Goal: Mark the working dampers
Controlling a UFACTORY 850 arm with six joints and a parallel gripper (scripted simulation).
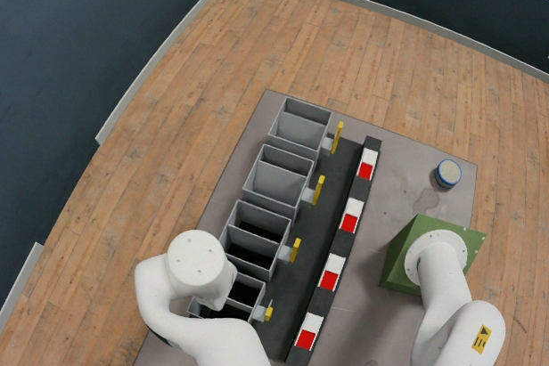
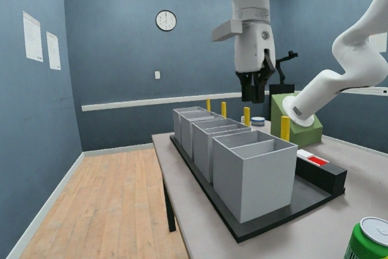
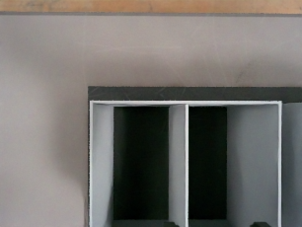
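Note:
Four grey open-topped dampers stand in a row on a black base [image 1: 307,239]: the far one [image 1: 300,126], then two more [image 1: 278,179] [image 1: 256,237], and the end one [image 1: 236,297] partly under my arm. Each has a yellow lever at its side, such as the end one's [image 1: 268,313]. All four sliders show red [image 1: 364,170] [image 1: 348,223] [image 1: 328,280] [image 1: 306,339], with white covers beside the red. My gripper [image 2: 254,98] hangs high above the end damper [image 2: 252,179], partly open and empty. The wrist view looks straight down into that damper [image 3: 185,163], whose blade stands edge-on [image 3: 187,163].
The arm's green pedestal [image 1: 428,253] stands right of the slider strip. A blue-and-white can [image 1: 447,173] sits at the far right of the table. A green can [image 2: 368,239] stands at the near corner. The table's edge runs just behind the dampers [image 3: 148,15].

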